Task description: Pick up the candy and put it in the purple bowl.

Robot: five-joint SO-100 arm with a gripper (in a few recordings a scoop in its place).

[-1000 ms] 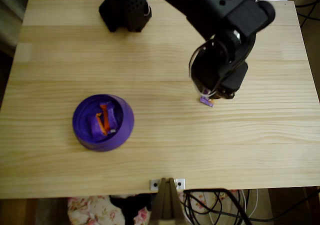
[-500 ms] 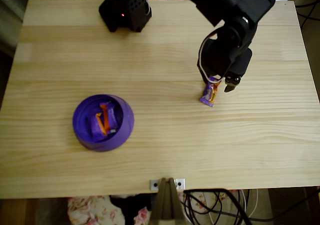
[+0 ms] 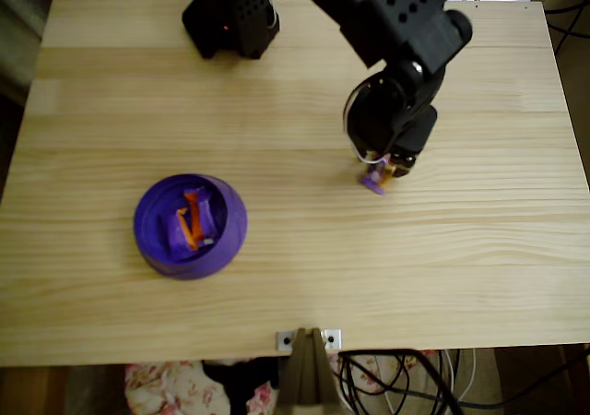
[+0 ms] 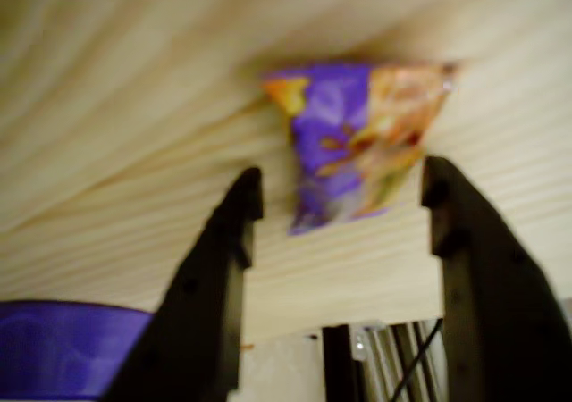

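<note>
The candy [image 3: 372, 183], a small purple wrapper with an orange patch, lies on the wooden table right of centre in the overhead view. My black gripper [image 3: 382, 168] hangs directly over it and hides most of it. In the wrist view the candy [image 4: 356, 141] lies just beyond the tips of the two dark fingers [image 4: 225, 241], which stand apart on either side without touching it; the gripper [image 4: 344, 207] is open. The purple bowl [image 3: 147, 240] sits at the left of the table with purple-and-orange sweets [image 3: 191, 219] inside. Its rim [image 4: 63, 348] shows at the wrist view's lower left.
A second black arm [image 3: 230, 14] stands at the table's far edge. A metal clamp [image 3: 309, 340] and cables [image 3: 406, 383] sit at the near edge. Bare wood lies between the candy and the bowl.
The arm has moved down a little over the candy, which now lies mostly under the gripper instead of in plain sight. The bowl has not moved.
</note>
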